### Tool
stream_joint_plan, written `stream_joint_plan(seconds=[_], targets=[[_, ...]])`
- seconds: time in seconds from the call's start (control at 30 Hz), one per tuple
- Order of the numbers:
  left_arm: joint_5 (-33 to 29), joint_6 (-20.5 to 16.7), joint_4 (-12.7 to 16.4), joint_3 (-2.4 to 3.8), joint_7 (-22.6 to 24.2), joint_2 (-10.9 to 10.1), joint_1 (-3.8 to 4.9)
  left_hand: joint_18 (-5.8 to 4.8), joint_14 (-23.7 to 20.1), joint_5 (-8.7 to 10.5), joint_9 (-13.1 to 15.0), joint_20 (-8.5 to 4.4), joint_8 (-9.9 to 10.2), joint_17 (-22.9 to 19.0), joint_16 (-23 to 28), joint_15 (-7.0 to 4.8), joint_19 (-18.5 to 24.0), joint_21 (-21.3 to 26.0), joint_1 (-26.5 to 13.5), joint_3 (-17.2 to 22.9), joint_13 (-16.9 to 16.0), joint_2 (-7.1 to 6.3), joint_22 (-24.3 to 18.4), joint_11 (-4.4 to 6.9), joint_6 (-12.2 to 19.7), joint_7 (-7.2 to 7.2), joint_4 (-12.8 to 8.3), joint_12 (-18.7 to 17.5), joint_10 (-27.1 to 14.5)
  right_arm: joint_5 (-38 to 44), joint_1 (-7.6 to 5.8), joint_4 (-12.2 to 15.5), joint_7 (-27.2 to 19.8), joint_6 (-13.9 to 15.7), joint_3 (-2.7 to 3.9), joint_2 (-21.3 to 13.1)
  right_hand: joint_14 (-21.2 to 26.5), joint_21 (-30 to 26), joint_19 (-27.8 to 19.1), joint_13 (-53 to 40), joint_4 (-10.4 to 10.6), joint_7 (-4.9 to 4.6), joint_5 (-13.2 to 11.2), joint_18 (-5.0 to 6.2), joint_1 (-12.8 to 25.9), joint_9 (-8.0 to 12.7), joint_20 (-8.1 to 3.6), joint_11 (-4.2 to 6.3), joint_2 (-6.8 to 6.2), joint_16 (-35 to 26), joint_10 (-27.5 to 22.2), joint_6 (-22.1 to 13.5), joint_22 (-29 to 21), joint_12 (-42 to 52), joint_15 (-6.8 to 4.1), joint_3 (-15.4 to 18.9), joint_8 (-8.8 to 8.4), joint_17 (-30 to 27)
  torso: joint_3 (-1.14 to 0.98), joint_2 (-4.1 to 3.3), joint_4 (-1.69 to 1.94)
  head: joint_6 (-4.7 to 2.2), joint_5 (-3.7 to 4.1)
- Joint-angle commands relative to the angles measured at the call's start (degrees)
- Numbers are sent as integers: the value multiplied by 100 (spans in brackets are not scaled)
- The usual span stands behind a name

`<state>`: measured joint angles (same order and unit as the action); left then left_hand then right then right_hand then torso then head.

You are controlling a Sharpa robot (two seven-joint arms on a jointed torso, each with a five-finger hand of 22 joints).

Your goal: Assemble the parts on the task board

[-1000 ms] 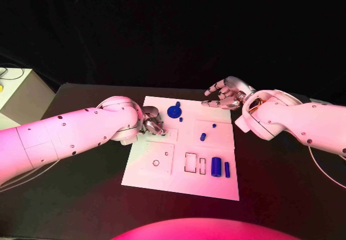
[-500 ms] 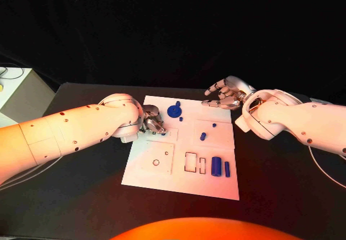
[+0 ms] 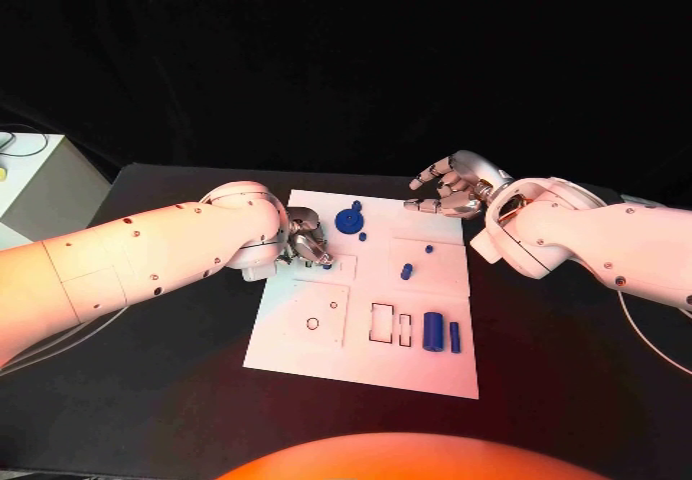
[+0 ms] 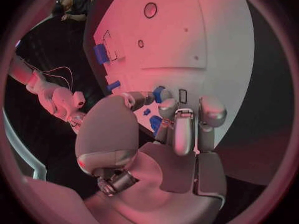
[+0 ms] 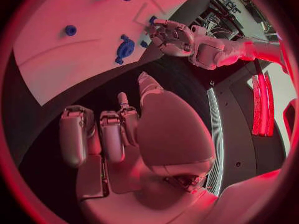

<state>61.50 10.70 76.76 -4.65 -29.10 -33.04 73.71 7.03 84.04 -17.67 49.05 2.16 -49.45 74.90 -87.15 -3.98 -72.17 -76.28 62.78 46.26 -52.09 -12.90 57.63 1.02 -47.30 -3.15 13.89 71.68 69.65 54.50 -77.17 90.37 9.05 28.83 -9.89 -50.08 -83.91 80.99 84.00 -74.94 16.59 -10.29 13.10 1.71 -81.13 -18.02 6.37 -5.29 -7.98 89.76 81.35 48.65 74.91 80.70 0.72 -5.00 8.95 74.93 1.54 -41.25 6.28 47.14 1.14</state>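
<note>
Little has moved: left hand [image 3: 306, 243] remains over a small blue part [image 4: 157, 123] at task board's [image 3: 325, 350] upper-left edge. Right hand [image 3: 454, 190] hovers released, upper right. Part looks light, rigid; pinch its sides.

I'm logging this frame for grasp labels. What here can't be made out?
- Head view: whether the left hand holds a part; its fingers cover that spot on the task board.
- Left wrist view: blue pieces at the fingertips, contact unclear.
- Right hand: palm side hidden, fingers curled.
</note>
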Motion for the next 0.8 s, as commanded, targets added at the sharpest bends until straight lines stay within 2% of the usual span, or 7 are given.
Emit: stream_joint_plan(seconds=[0.03, 0.23, 0.27, 0.3, 0.33, 0.43, 0.8], targets=[[2, 201, -4, -22, -78, 12, -24, -51, 429, 27, 22, -9, 43, 893, -29, -43, -32, -25, -106, 1010, 5, 8, 0, 22, -30, 32, -1095, 17, 60, 44, 4, 12, -26, -64, 0, -4, -594, -17, 240, -609, 0, 3, 25, 38, -12, 9, 27, -7, 46, -7, -48, 28, 930, -7, 18, -20, -35, 1460, 1, 5, 4, 6, 7], [64, 148, -2, -23, -72, 6, -23, -51, 431, 130, 34, -40, 140, 903, -28, -78, -27, 23, -340, 450, 14, -81, -32, 67, -72, 106, -874, -7, 59, 43, 4, 16, -27, -58, 0, -9, -594, -17, 240, -609, 0, 3, 25, 38, -12, 9, 27, -7, 46, -7, -48, 28, 930, -7, 18, -20, -35, 1460, 3, 6, 3, 13, 9], [82, 132, -3, -23, -70, 5, -23, -49, 432, 140, 28, -47, 163, 908, -29, -78, -29, 32, -389, 281, 13, -95, -38, 63, -107, 132, -795, -7, 54, 43, 4, 16, -28, -57, 0, -9, -594, -20, 239, -611, 1, 2, 40, 39, -11, 10, 27, -7, 44, -7, -46, 28, 928, -4, 18, -20, -36, 1460, 4, 7, 3, 11, 8], [97, 117, -3, -23, -68, 4, -23, -55, 433, 174, 28, -41, 163, 913, -31, -74, -30, 35, -519, 114, 24, -150, -39, 59, -141, 99, -681, -14, 43, 43, 4, 17, -28, -56, 0, -10, -594, -20, 239, -611, 1, 2, 40, 39, -11, 10, 27, -7, 44, -7, -46, 28, 928, -4, 18, -20, -36, 1460, 4, 7, 3, 11, 8], [111, 102, -5, -23, -66, 4, -23, -54, 432, 161, 21, -45, 209, 909, -28, -86, -36, 47, -508, -164, 13, -131, -47, 69, -166, 116, -580, -15, 27, 43, 4, 17, -28, -55, 0, -10, -594, -20, 239, -611, 1, 2, 40, 39, -11, 10, 27, -7, 44, -7, -46, 28, 928, -4, 18, -20, -36, 1460, 5, 5, 2, 0, 8], [137, 64, -8, -23, -61, 2, -23, -54, 433, 170, 22, -50, 262, 915, -28, -83, -41, 64, -517, -546, -6, -120, -62, 66, -201, 105, -388, -16, 16, 43, 4, 16, -29, -52, 0, -10, -594, -20, 239, -611, 1, 2, 40, 39, -11, 10, 27, -7, 44, -7, -46, 28, 928, -4, 18, -20, -36, 1460, 6, 4, 0, -9, 8], [170, -50, -7, -23, -48, -15, -24, -58, 435, 191, 57, -49, 314, 921, -27, -81, -69, 67, -450, -1143, -72, -110, -45, 61, -247, 102, -65, 9, 36, 42, 4, 26, -36, -47, 0, -15, -593, -30, 236, -605, 3, 2, 48, 41, -7, 10, 27, -7, 41, -9, -52, 27, 923, -10, 18, -19, -37, 1457, 10, 4, 1, -20, 16]])
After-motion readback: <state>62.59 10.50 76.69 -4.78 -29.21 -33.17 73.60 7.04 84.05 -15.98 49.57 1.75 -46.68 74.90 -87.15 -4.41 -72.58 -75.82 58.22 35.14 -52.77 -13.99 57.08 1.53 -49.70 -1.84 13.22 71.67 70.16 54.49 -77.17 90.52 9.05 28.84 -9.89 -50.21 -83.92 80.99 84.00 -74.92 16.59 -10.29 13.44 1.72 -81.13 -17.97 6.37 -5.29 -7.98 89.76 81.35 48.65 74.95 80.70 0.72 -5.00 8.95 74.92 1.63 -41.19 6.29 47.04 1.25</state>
